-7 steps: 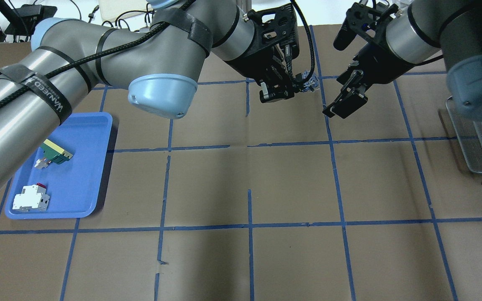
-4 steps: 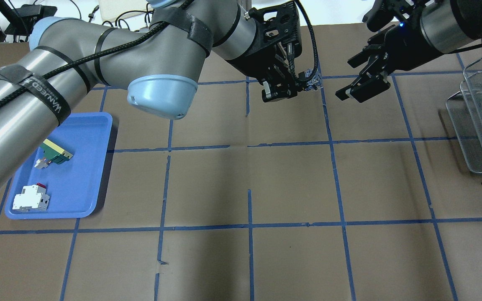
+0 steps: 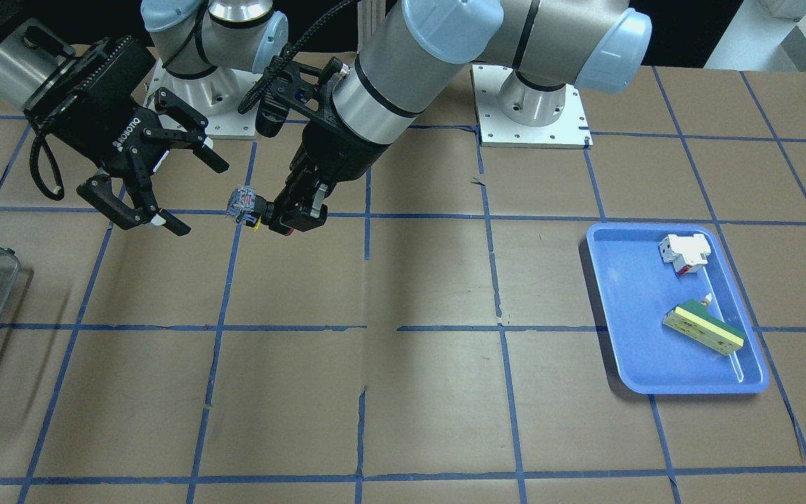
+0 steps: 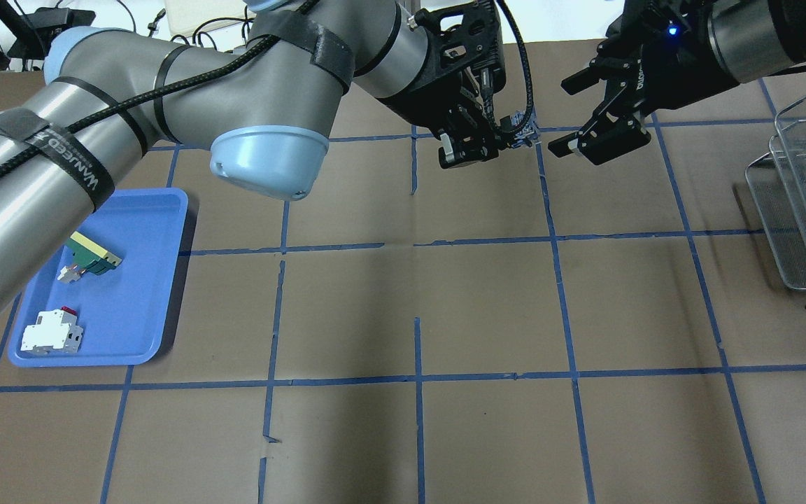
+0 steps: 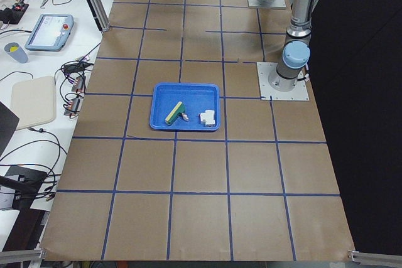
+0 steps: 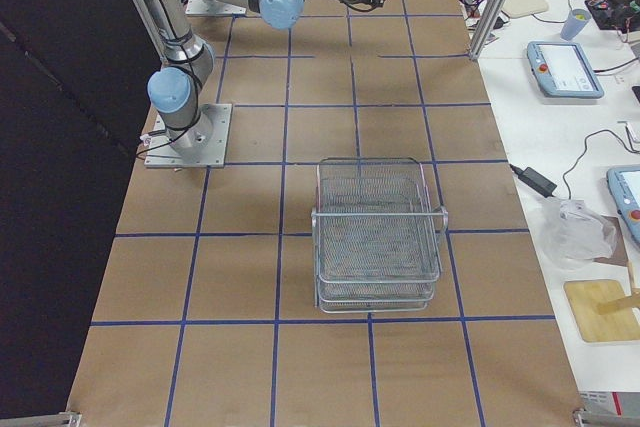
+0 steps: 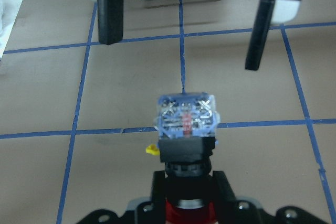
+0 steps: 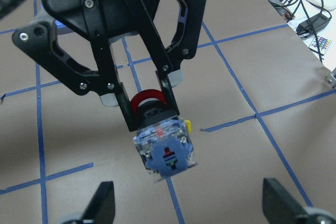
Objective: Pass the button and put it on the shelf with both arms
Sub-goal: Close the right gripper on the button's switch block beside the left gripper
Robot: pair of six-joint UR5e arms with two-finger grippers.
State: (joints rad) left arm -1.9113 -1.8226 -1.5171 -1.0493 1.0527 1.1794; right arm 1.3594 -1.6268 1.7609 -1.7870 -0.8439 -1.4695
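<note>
— Overhead exterior, left to right: what's there?

— Blue tray (image 4: pixel 158 294) on the desk (image 4: pixel 487 308), holding the white-and-red block (image 4: pixel 51 333) and green-and-cream bar (image 4: pixel 95 253). Next, the left end effector (image 4: pixel 476 143), clamped on the button (image 4: pixel 522 133) at its black collar. It holds the button in the air, with the clear block pointing right.

— And the other arm?

— The right end effector (image 4: pixel 560 117) is spread wide and empty. A second ago it hung lower, then it drew back; now it has closed in, just beside the clear block but not touching.

— The left one?

— It has barely shifted.

— So where are we?

— I judge the hand-over is about to happen: the right wrist view shows the block between the open fingers (image 8: pixel 100 205). The shelf (image 4: pixel 795 210) at the far right waits, well apart.
</note>
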